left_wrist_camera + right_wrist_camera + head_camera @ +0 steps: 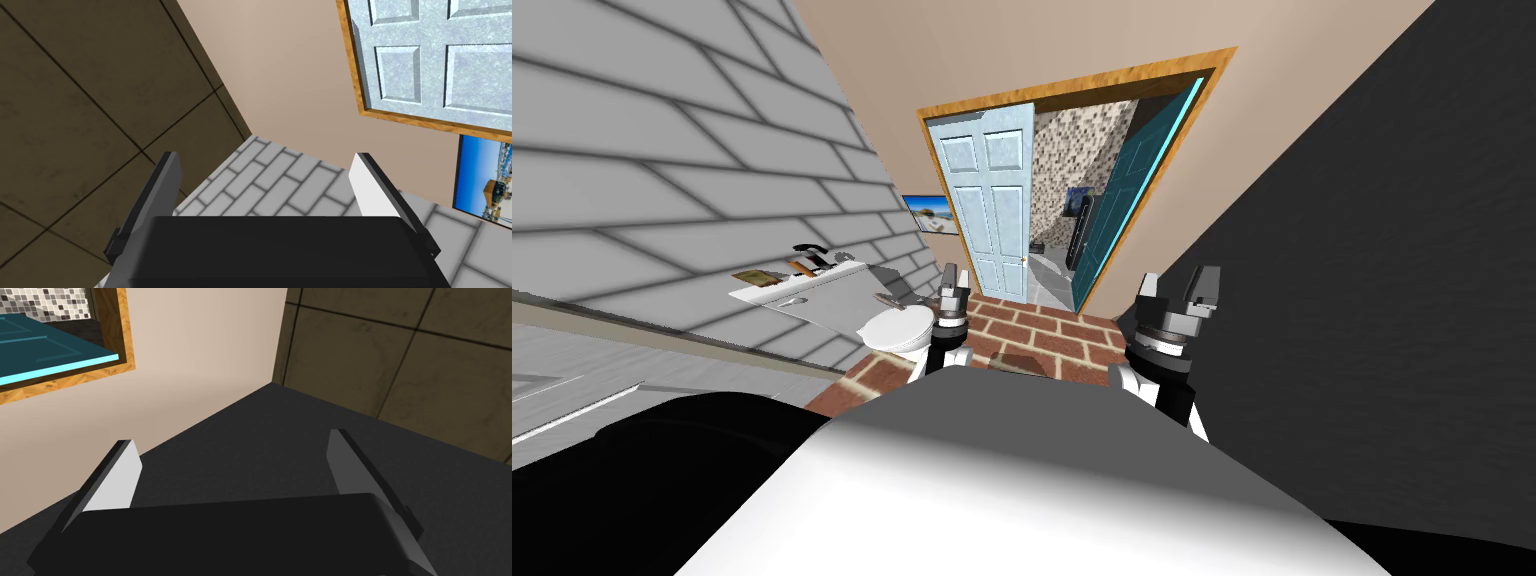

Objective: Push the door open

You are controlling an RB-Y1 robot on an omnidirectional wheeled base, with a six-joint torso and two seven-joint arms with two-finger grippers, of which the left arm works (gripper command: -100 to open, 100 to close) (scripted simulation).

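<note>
Far off, a pale blue door (994,205) sits left — the teal door (1124,200) right, swung open. Left gripper (954,276) and right gripper (1177,286) spread wide.

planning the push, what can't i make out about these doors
Head view: the light blue door leaf hides part of the room behind; latched or not is too small to tell.
Left wrist view: the picture's edge cuts that leaf off.
Right wrist view: the edge cuts off the teal door leaf.
Head view: white counter items too small to name.
</note>
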